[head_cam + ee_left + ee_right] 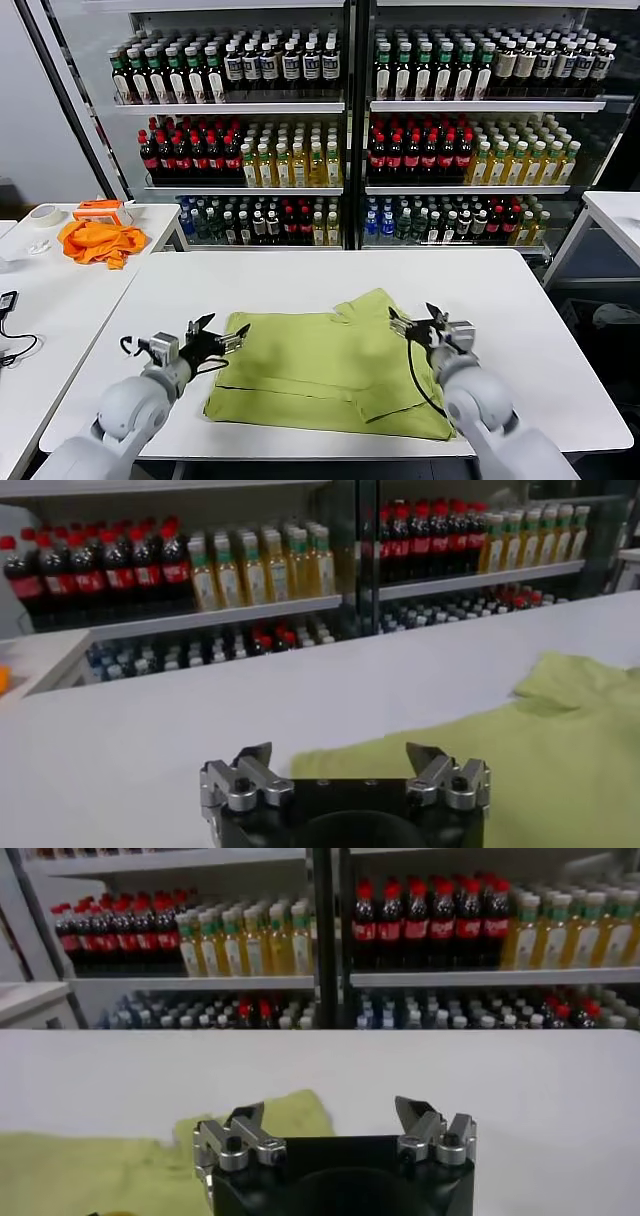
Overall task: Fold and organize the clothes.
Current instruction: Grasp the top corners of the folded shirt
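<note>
The light yellow-green T-shirt (330,370) lies partly folded on the white table (300,280), plain side up, with no graphic showing. My left gripper (222,333) is open and empty, held just above the shirt's left edge. My right gripper (415,320) is open and empty, just over the shirt's right edge near its far corner. The shirt also shows in the left wrist view (520,750) beyond my open left gripper (340,754). In the right wrist view a corner of the shirt (130,1163) lies beside my open right gripper (328,1113).
A bright orange garment (98,240) and a tape roll (45,214) lie on the side table at the left. A black cable (15,345) lies on that table's near part. Drink-filled shelves (340,130) stand behind the table.
</note>
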Motion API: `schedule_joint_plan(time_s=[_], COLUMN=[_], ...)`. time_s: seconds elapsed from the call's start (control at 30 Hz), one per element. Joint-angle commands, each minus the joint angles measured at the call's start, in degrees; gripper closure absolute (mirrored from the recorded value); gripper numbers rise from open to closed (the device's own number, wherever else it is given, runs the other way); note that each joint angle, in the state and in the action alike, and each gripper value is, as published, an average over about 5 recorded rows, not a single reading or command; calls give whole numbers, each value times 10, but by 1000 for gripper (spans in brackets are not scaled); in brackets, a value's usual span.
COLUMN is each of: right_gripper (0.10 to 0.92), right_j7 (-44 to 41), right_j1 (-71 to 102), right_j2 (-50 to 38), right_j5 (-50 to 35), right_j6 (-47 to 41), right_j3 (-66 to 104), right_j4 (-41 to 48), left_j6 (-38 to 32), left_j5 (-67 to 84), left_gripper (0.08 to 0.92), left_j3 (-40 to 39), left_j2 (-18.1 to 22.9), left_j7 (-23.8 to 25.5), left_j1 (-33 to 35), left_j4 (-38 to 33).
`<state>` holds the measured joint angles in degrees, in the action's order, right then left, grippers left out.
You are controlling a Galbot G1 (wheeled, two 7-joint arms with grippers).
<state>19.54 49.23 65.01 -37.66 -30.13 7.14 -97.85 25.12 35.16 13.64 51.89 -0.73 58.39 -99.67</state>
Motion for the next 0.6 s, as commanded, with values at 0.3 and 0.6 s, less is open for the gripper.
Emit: schedule_joint_plan(time_s=[0.3, 0.6], right_gripper=[203, 203], right_j7=[-2, -6], right_j1=[-141, -159], right_j2=[102, 115], right_j5=[32, 30], right_j6=[8, 28], right_j3=[-56, -53], right_j4=[239, 280], left_j6=[-5, -10], left_j5=[-31, -21], left_gripper=[177, 177], left_j3=[-49, -48], left_j2=[20, 33], left_j7=[61, 65], left_j1=[-108, -113], left_j4=[161, 179])
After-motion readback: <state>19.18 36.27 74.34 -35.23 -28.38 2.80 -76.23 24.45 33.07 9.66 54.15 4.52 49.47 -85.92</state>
